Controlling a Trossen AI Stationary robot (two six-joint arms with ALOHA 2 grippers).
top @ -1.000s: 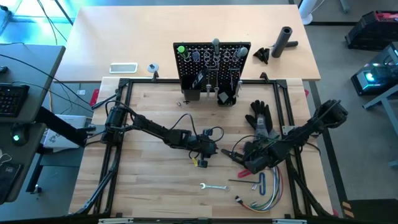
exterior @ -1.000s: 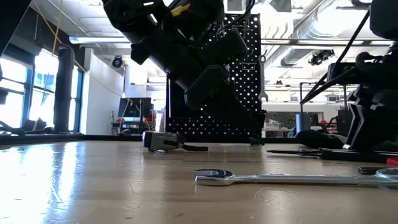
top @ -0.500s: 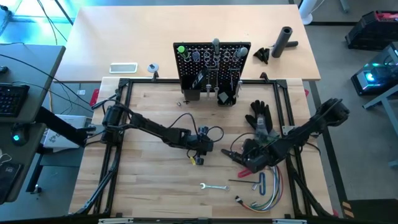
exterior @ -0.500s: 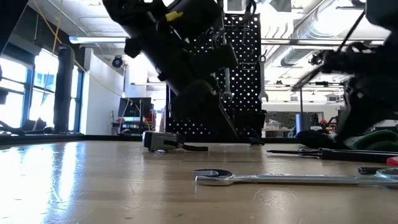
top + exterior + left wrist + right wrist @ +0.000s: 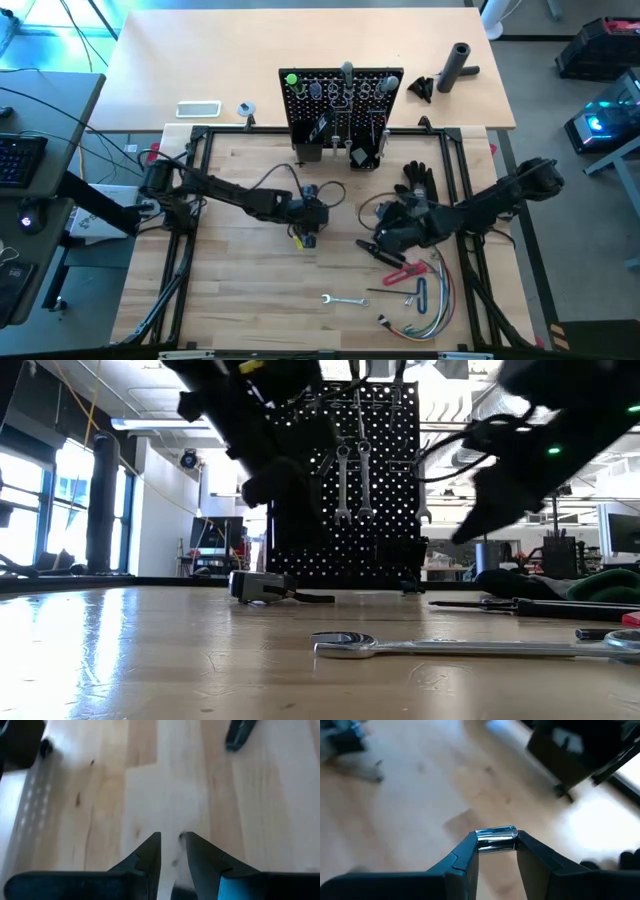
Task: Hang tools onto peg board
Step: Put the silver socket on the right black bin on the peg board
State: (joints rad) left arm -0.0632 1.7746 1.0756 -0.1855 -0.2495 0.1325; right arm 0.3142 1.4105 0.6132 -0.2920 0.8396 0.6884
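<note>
Wooden planks fill the middle of the high view, framed by black rails, with the peg board [image 5: 343, 100] standing upright at the top centre, several tools already on its hooks. Left of centre, the left gripper [image 5: 305, 222] hovers above the boards; in its wrist view the fingers [image 5: 150, 852] stand narrowly apart, a blurred sliver between them that I cannot identify. Right of centre, the right gripper [image 5: 388, 232] pinches a small shiny metal socket [image 5: 495, 840] between its tips, lifted off the table. At the bottom, a silver wrench [image 5: 343, 300] and a bundle of coloured wires [image 5: 425, 310] lie on the boards. Likely the carry step: the socket must go up toward the board. A black glove [image 5: 415, 185] lies to the right of that path; bare wood left of it offers room.
</note>
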